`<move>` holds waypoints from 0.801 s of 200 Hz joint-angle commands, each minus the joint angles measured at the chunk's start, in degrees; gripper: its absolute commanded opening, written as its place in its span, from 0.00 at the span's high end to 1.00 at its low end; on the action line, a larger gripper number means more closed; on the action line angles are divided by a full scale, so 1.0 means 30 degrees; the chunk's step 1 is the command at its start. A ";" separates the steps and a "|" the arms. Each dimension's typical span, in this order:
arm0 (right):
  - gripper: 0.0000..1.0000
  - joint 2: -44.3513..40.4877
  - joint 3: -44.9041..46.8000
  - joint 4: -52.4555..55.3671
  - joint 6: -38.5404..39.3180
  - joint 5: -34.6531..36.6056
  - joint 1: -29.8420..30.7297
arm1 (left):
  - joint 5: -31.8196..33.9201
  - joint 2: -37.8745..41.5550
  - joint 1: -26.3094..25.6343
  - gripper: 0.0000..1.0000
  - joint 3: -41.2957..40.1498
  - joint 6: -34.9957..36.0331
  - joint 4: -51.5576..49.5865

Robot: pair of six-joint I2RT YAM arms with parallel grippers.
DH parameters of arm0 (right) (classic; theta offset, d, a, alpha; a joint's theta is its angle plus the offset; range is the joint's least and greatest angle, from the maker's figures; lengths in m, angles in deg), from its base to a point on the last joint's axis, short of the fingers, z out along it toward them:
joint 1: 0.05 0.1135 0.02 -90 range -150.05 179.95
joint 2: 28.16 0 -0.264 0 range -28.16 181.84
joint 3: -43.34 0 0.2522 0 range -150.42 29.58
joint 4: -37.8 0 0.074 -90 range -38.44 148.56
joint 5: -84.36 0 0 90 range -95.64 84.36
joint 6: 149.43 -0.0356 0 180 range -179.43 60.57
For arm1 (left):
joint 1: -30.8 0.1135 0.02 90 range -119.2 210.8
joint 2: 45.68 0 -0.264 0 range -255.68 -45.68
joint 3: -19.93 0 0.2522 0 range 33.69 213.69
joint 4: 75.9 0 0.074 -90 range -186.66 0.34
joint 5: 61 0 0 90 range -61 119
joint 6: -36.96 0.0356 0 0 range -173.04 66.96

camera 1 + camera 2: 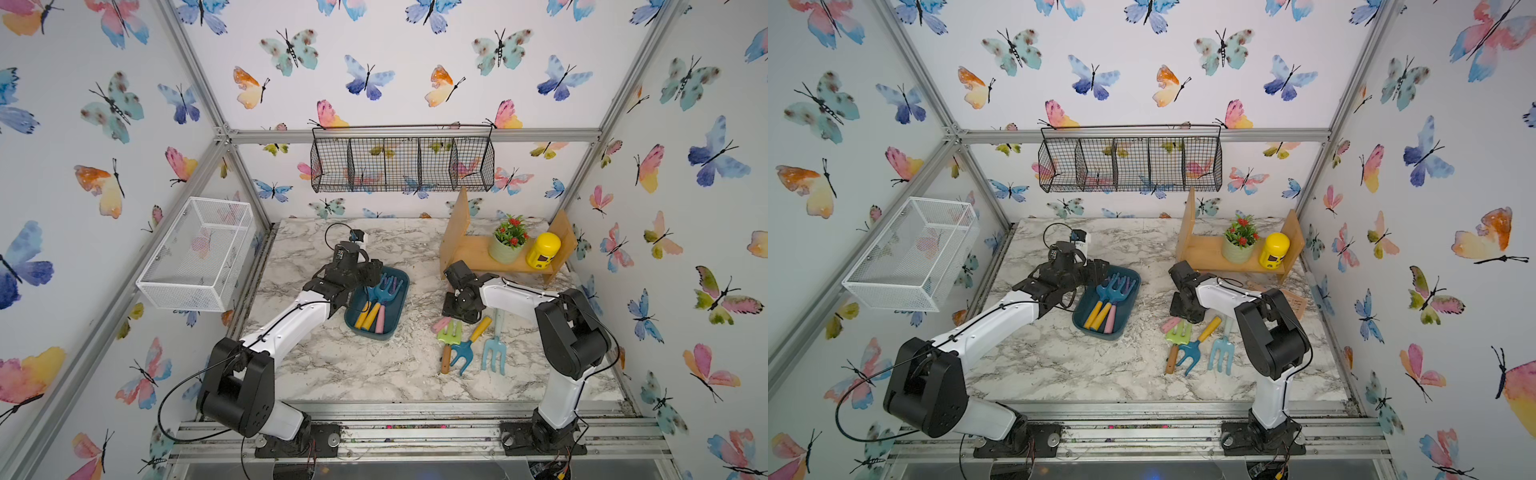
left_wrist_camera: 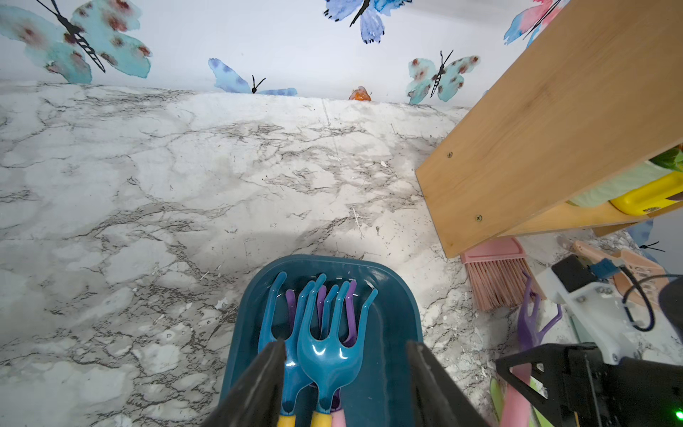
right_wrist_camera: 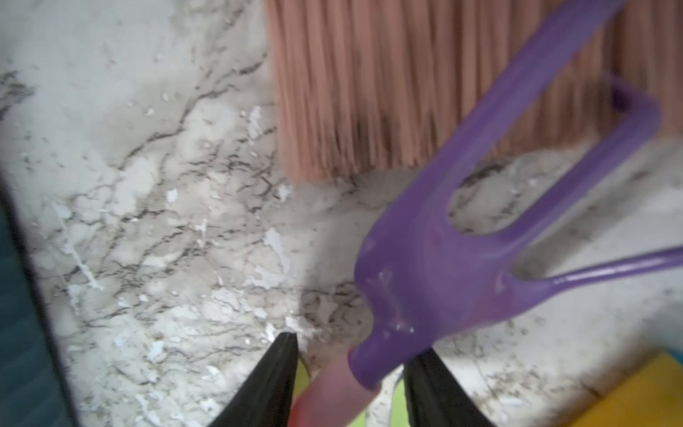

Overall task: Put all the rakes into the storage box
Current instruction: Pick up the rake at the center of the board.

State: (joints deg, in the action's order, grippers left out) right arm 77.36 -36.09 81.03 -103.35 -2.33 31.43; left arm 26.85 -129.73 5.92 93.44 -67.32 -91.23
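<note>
The rake (image 3: 462, 240) has a purple head and a pink handle and lies on the marble table beside a pink brush. My right gripper (image 3: 351, 344) is open. Its fingers straddle the pink handle, one touching it and the other well clear of it. In both top views the right gripper (image 1: 457, 309) (image 1: 1185, 309) covers most of the rake. The storage box (image 1: 397, 307) (image 2: 391, 332) is a dark teal tub at mid-table holding two blue rakes and a purple one. My left gripper (image 2: 345, 345) hangs open just above the blue rake heads, holding nothing.
A green tool, a blue fork (image 1: 465, 349) and a light blue fork (image 1: 494, 353) lie close in front of the right gripper. A wooden shelf (image 1: 469, 253) with a plant pot and yellow canister stands behind. A white mesh basket (image 1: 199, 253) and a black wire basket (image 1: 403, 162) hang on the walls.
</note>
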 commanded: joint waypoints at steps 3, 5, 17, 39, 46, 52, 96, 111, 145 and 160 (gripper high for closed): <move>0.63 -0.0495 0.1482 0.1361 0.0159 0.1728 -0.0036 | 0.0322 0.0314 -0.0058 0.43 -0.0183 0.0103 0.0232; 0.64 -0.0523 0.1553 0.1365 0.0166 0.1758 -0.0036 | 0.0311 0.0298 -0.0070 0.43 -0.0173 0.0081 0.0236; 0.68 -0.0692 0.1916 0.1287 0.0255 0.1824 -0.0036 | 0.0108 0.0233 -0.0058 0.42 -0.0125 0.0077 0.0177; 0.76 -0.0962 0.2278 0.1049 0.0549 0.1826 -0.0036 | -0.0406 0.0129 -0.0069 0.41 0.0005 0.0083 0.0033; 0.80 -0.1080 0.2290 0.0965 0.0726 0.1771 -0.0034 | -0.0550 0.0060 -0.0057 0.41 0.0058 0.0083 0.0001; 0.84 -0.1192 0.2283 0.0887 0.0849 0.1713 -0.0036 | -0.0692 0.0018 -0.0040 0.40 0.0107 0.0081 -0.0057; 0.98 -0.3087 0.2006 -0.0265 0.2014 0.1432 -0.0036 | -0.1705 -0.0415 -0.0055 0.39 0.0488 -0.0073 -0.0327; 0.98 -0.3545 0.1631 -0.0405 0.2356 0.1189 -0.0038 | -0.1951 -0.0438 -0.0040 0.39 0.0605 -0.0049 -0.0399; 0.98 -0.4300 0.1062 -0.1075 0.2873 -0.0415 -0.0036 | -0.3238 -0.0430 -0.0036 0.38 0.0841 0.0174 -0.0733; 0.98 -0.4732 0.0987 -0.1983 0.2914 -0.1513 -0.0044 | -0.4351 -0.0378 -0.0047 0.38 0.0885 0.0498 -0.0900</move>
State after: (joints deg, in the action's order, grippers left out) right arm 65.36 -31.57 78.95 -96.31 -1.30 31.39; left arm 20.67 -130.82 5.94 94.25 -67.34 -92.30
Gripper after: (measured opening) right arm 0.207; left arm 0.617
